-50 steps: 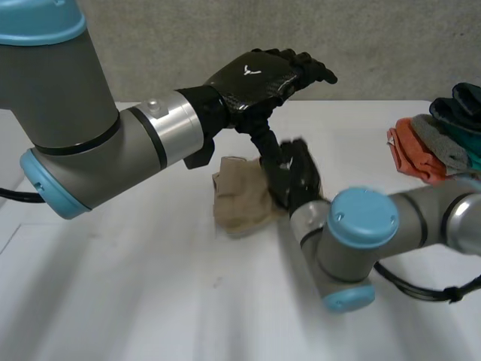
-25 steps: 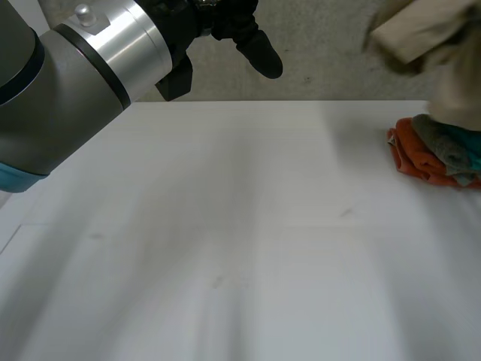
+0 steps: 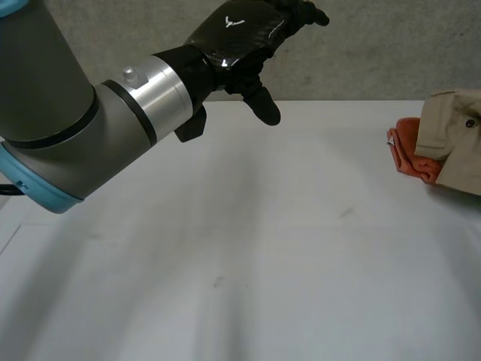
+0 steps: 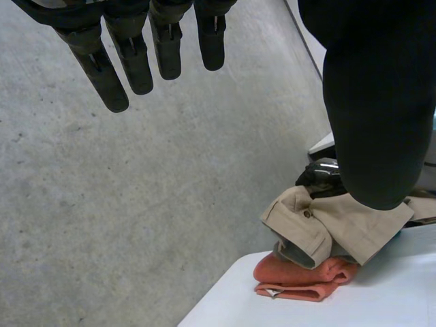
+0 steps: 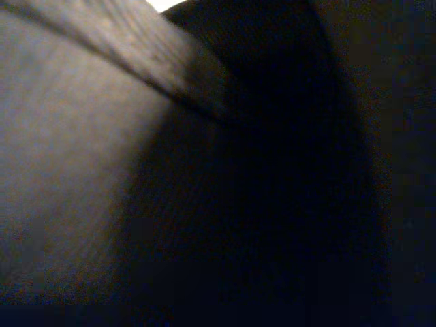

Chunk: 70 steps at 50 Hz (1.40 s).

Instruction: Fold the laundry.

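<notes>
The beige garment (image 3: 455, 135) lies on top of a folded orange cloth (image 3: 409, 154) at the far right of the table (image 3: 248, 248). It leaves that cloth uncovered on the side towards the middle of the table. In the left wrist view it looks bunched rather than flat, with a buttoned flap curling over the edge of the stack. The stack itself sits close to the table's corner, with the floor just beyond.

The left robot hand (image 3: 248, 34) hangs in the air over the far edge of the table. Its fingers are straight, its thumb points down, and it holds nothing. It is well apart from the stack.

A dark shape just behind the garment is probably the right robot hand (image 4: 319, 178), but I cannot tell whether it grips the garment or has let go.

The main risk, as I judge it, is the garment's loose, lopsided seat. If the right robot hand pulls away while some cloth is caught on it, the garment could be dragged open and lose its fold. It could also tip the stack towards the corner and onto the floor. Even left alone, the overhanging flap may slide down and unroll.
</notes>
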Motion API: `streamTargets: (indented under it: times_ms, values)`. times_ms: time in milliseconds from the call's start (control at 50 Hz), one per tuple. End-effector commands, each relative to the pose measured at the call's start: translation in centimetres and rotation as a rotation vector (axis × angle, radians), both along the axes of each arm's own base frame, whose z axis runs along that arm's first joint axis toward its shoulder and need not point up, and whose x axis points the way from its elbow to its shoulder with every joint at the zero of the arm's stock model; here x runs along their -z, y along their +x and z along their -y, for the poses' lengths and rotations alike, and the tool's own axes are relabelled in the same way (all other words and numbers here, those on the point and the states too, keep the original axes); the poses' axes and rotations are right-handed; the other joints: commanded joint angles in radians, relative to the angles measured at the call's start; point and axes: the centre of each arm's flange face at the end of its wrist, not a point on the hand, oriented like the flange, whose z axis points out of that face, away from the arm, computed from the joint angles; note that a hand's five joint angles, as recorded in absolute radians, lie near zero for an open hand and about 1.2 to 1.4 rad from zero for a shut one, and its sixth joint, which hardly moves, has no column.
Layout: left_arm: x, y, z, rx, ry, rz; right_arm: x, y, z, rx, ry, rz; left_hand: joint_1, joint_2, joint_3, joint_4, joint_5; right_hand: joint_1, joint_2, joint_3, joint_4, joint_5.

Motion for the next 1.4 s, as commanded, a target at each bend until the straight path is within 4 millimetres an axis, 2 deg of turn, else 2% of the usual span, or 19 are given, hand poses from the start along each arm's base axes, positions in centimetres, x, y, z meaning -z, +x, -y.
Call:
streamTargets:
  times_ms: [20,40,60,120,220,360,380,560,800,880,940,1020,1060,1180,1220,1260,1280,1360,1400]
  values:
    - [-0.4,0.0,-0.4,0.007,-0.010,-0.006,-3.4,0.2,-1.0,0.037,-0.017,-0.011,0.034,0.016,0.015,0.021,0.031,0.373,0.166,0.141,0.133,0.120]
    - [-0.4,-0.1,-0.5,0.009,-0.010,-0.006,-3.8,0.2,-1.2,0.043,-0.012,-0.008,0.034,0.016,0.015,0.021,0.031,0.044,-0.163,-0.188,-0.196,-0.209]
    - [-0.5,-0.2,-0.7,0.015,-0.011,-0.007,-4.5,0.1,-1.4,0.057,0.004,0.004,0.034,0.016,0.015,0.021,0.031,-0.789,-0.995,-1.020,-1.029,-1.042]
    - [-0.5,-0.5,-1.2,0.027,-0.012,-0.008,-5.3,0.1,-1.9,0.082,0.051,0.030,0.034,0.016,0.015,0.021,0.031,-0.789,-0.995,-1.020,-1.029,-1.042]
    - [-0.7,-0.6,-1.6,0.035,-0.014,-0.012,-9.1,0.5,-3.5,0.111,0.084,0.038,0.034,0.016,0.015,0.021,0.031,-0.789,-0.995,-1.020,-1.029,-1.042]
    - [-1.2,-0.3,-1.9,0.036,-0.019,-0.018,-12.4,-1.3,-5.8,0.179,0.093,0.026,0.034,0.016,0.015,0.021,0.031,-0.789,-0.995,-1.020,-1.029,-1.042]
    - [-1.2,-0.3,-1.9,0.034,-0.019,-0.019,-13.4,-1.4,-6.5,0.189,0.088,0.022,0.034,0.016,0.015,0.021,0.031,-0.789,-0.995,-1.020,-1.029,-1.042]
    - [-0.7,-0.2,-2.1,0.036,-0.004,-0.008,-16.7,-2.5,-9.7,0.268,0.135,-0.032,0.034,0.016,0.015,0.021,0.031,-0.789,-0.995,-1.020,-1.029,-1.042]
    - [-0.7,-0.2,-2.1,0.035,-0.003,-0.010,-20.9,-2.1,-13.3,0.342,0.164,-0.030,0.031,0.013,0.013,0.018,0.028,-0.789,-0.995,-1.020,-1.029,-1.042]
    - [-0.7,-0.2,-2.1,0.035,-0.001,-0.011,-20.6,-1.8,-13.6,0.339,0.218,-0.015,0.028,0.011,0.010,0.015,0.025,-0.789,-0.995,-1.020,-1.029,-1.042]
    - [-0.7,-0.2,-2.1,0.035,-0.001,-0.011,-19.9,-1.1,-13.0,0.314,0.251,-0.022,0.022,0.005,0.004,0.009,0.019,-0.789,-0.995,-1.020,-1.029,-1.042]
    - [-0.7,-0.2,-2.1,0.035,0.000,-0.010,-16.8,1.3,-10.8,0.252,0.314,-0.064,-0.004,-0.022,-0.023,-0.017,-0.007,-0.789,-0.995,-1.020,-1.029,-1.042]
    - [-0.7,-0.2,-2.1,0.034,0.000,-0.010,-15.7,1.8,-10.2,0.255,0.337,-0.067,-0.019,-0.036,-0.037,-0.032,-0.022,-0.789,-0.995,-1.020,-1.029,-1.042]
    - [-0.1,0.1,-1.9,0.005,0.019,-0.001,-9.7,3.8,-7.8,0.323,0.435,-0.152,-0.060,-0.078,-0.078,-0.073,-0.063,-0.789,-0.995,-1.020,-1.029,-1.042]
    - [0.0,0.3,-1.7,-0.017,0.024,-0.001,-8.8,4.4,-7.4,0.326,0.428,-0.200,-0.060,-0.078,-0.078,-0.073,-0.063,-0.592,-0.798,-0.824,-0.832,-0.845]
    - [0.2,0.7,-1.1,-0.070,0.032,-0.003,-8.6,5.2,-6.9,0.329,0.383,-0.261,-0.060,-0.078,-0.078,-0.073,-0.063,-0.018,-0.224,-0.249,-0.258,-0.271]
    - [0.2,1.1,-0.6,-0.114,0.037,-0.008,-8.8,6.0,-6.7,0.326,0.339,-0.299,-0.060,-0.078,-0.078,-0.073,-0.063,0.428,0.222,0.197,0.189,0.175]
    - [0.2,2.4,1.2,-0.239,0.044,-0.019,-10.4,8.3,-6.5,0.300,0.212,-0.340,-0.060,-0.078,-0.078,-0.073,-0.063,0.433,0.226,0.201,0.193,0.180]
    - [-0.1,3.3,2.1,-0.302,0.047,-0.031,-12.9,11.2,-7.3,0.249,0.091,-0.339,-0.060,-0.078,-0.078,-0.073,-0.063,0.433,0.226,0.201,0.193,0.180]
